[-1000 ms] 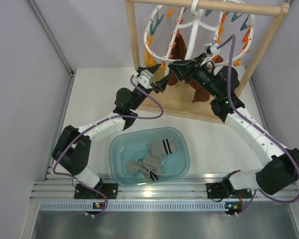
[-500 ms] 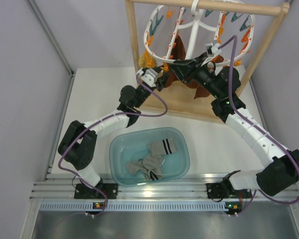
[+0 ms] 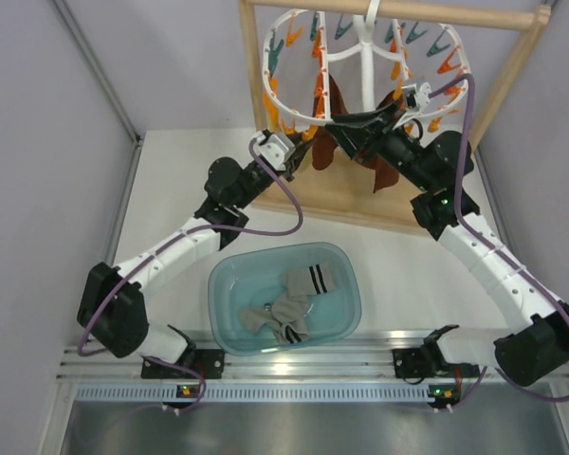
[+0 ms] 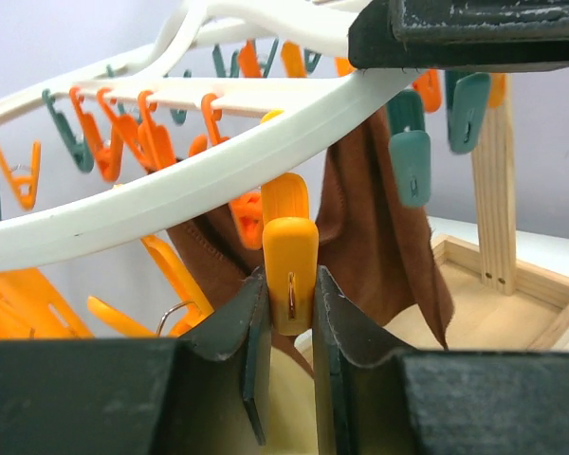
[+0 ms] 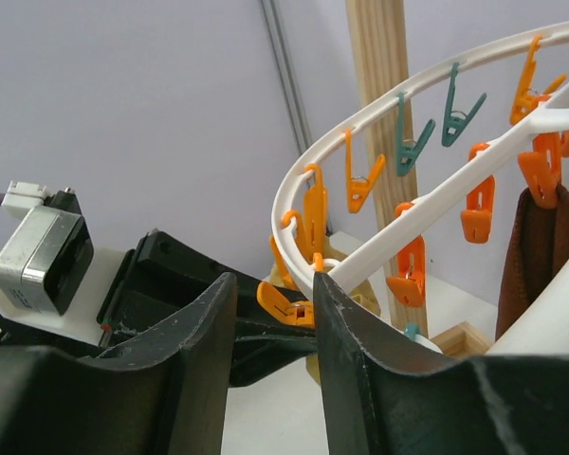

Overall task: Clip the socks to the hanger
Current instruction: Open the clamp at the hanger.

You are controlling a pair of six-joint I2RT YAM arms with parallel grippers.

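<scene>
The white hanger hangs from the wooden rack with orange and teal clips. My left gripper is at its near-left rim. In the left wrist view it is shut on an orange clip under the ring. Pale mustard-yellow fabric shows low between the fingers. My right gripper is open at the rim. In the right wrist view the ring touches its right finger and an orange clip lies between the fingers. Grey striped-cuff socks lie in the basin.
A teal plastic basin stands on the table between the arm bases. Dark brown socks hang from the hanger. The wooden rack has posts and a base tray behind the basin. Grey walls close in on both sides.
The hanger has shifted and turned to the left. The left arm has stretched up and left, and its gripper now holds a clip. The right gripper rose.
</scene>
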